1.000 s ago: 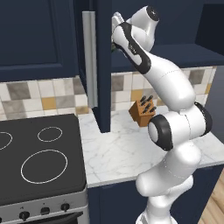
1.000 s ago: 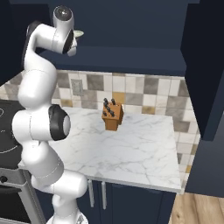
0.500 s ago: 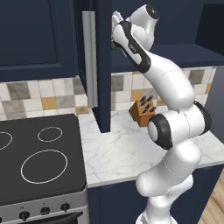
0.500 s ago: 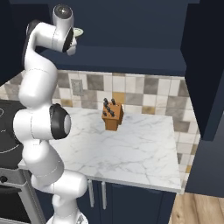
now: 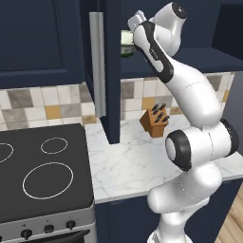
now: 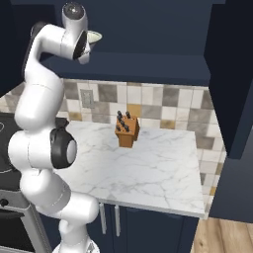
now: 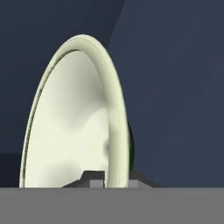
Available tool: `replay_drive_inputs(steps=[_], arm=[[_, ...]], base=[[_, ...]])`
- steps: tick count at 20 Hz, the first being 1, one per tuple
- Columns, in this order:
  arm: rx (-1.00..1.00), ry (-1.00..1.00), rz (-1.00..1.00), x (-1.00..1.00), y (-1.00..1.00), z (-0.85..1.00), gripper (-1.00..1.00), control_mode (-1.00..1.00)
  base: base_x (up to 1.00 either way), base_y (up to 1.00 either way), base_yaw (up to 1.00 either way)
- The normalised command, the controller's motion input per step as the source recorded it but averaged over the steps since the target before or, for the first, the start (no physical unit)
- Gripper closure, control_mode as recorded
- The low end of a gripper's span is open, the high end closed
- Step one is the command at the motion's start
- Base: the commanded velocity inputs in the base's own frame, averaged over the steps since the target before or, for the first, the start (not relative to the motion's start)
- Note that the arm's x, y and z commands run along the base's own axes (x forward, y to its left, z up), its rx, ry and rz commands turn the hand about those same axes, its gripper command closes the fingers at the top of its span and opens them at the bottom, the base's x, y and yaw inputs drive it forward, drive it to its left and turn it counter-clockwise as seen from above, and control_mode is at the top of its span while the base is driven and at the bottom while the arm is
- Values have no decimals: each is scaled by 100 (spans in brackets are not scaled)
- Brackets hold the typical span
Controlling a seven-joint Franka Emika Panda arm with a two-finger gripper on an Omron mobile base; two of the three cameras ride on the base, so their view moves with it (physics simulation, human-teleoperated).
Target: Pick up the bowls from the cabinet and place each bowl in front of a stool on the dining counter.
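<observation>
A cream bowl (image 7: 78,127) with a dark green foot fills the hand view, seen edge-on. Its rim runs down between my two finger tips, and my gripper (image 7: 116,180) is shut on that rim. In the left base view the bowl (image 5: 125,42) sits high inside the open navy cabinet (image 5: 42,38), with my hand reaching in from the right. From the right base view the bowl's pale rim (image 6: 95,36) pokes out beside my wrist inside the cabinet (image 6: 148,24). The dining counter and stools are out of view.
The cabinet's open door with its long silver handle (image 5: 97,66) stands edge-on just left of my arm. Below are a marble worktop (image 5: 123,161), a wooden knife block (image 5: 154,122) (image 6: 126,131) by the tiled wall, and a black stove (image 5: 42,171). Another open navy door (image 6: 232,74) hangs at right.
The jaws have closed on the bowl's rim. The arm and the bowl have moved a little to the right.
</observation>
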Motion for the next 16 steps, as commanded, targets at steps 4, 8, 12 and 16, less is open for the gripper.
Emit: replay_drive_inputs(steps=[4, 8, 12, 16], arm=[[5, 0, -16, -75, -61, 0, 100, -100], [4, 0, -17, -98, -59, 0, 100, -100], [2, 0, -15, -100, -39, 0, 100, -100], [0, 0, -4, -100, 0, 0, 100, -100]], base=[[0, 0, 0], [0, 0, 0], [0, 0, 0], [0, 0, 0]])
